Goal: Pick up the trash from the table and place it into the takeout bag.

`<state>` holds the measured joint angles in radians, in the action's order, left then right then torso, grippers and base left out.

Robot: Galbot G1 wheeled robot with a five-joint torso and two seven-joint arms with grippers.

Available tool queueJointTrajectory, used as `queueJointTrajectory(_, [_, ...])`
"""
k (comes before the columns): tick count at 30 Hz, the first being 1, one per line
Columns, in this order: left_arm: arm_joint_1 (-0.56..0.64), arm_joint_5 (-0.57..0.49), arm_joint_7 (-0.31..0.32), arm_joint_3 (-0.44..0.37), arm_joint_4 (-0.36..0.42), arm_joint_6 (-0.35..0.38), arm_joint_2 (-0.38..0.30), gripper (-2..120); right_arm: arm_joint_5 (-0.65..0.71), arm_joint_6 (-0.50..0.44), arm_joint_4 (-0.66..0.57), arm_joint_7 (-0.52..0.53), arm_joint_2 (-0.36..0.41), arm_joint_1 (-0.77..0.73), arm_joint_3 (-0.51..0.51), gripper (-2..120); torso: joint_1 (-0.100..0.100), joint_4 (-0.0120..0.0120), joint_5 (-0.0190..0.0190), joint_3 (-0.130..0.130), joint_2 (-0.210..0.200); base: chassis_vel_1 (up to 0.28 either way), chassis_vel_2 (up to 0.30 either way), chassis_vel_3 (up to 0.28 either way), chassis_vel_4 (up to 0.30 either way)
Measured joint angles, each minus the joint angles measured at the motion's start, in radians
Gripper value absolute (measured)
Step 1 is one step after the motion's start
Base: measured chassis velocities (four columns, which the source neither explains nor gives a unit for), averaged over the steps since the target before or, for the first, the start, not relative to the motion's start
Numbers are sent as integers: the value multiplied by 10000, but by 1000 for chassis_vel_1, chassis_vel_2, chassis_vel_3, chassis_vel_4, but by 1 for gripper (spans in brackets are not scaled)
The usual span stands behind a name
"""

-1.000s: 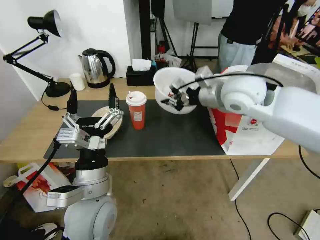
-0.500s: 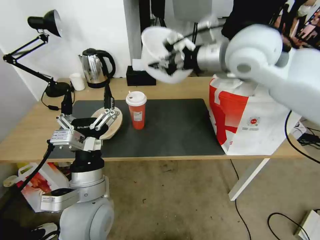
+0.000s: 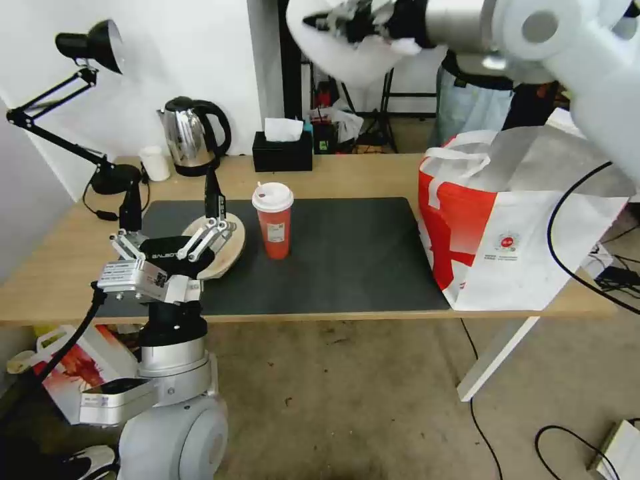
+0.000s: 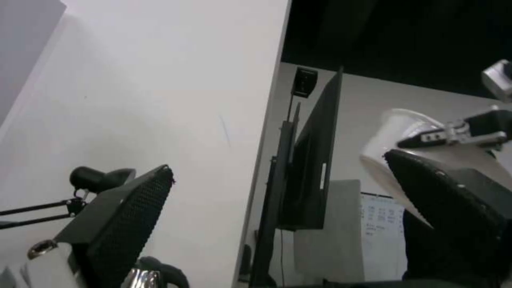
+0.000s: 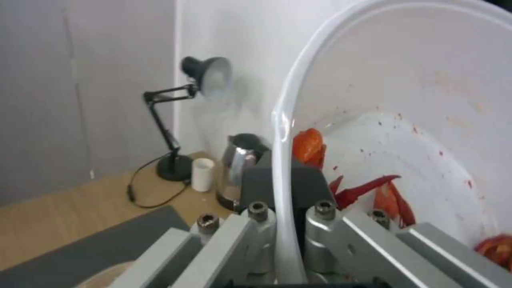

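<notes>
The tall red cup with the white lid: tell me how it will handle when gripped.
The red cup stands tall and narrow on the mat, so a sideways nudge would probably tip it. Its walls look thin, so they may flex under a hard squeeze. How full it is cannot be seen.

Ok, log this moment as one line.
right gripper: shut on bowl rim, high above table | left gripper: open over beige lid | takeout bag: upright

The bowl (image 5: 405,120) is smooth, shiny white plastic. The table (image 3: 60,260) is pale wood with a dull grey mat (image 3: 347,267). The takeout bag (image 3: 513,260) has shiny silver foil inside. The kettle (image 3: 190,137) is shiny metal.
</notes>
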<state>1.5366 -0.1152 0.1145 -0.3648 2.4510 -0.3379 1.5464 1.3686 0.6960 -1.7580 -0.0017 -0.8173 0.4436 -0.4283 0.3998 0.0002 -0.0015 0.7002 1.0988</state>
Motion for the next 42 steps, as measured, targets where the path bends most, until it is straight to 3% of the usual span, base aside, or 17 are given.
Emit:
queueJointTrajectory(7, [-20,-4,3,0,4,-7,-43,100,271,0,-58,125,613,-498,602,0,0,-5,5,0,0,0,0,0,0])
queueJointTrajectory(13, [-138,-56,21,39,-15,-7,-142,100,842,-2,-476,147,2216,-1050,1178,0,0,-1,1,0,0,0,0,0,0])
queueJointTrajectory(22, [-173,-195,35,26,-15,-3,-270,100,938,-3,-1100,171,3339,-2050,1681,0,0,-3,1,-1,0,0,0,0,0])
queueJointTrajectory(42, [-139,-225,36,80,5,7,-349,100,851,-77,-1402,144,4219,-5347,3709,0,0,-2,0,0,0,0,0,0,0])
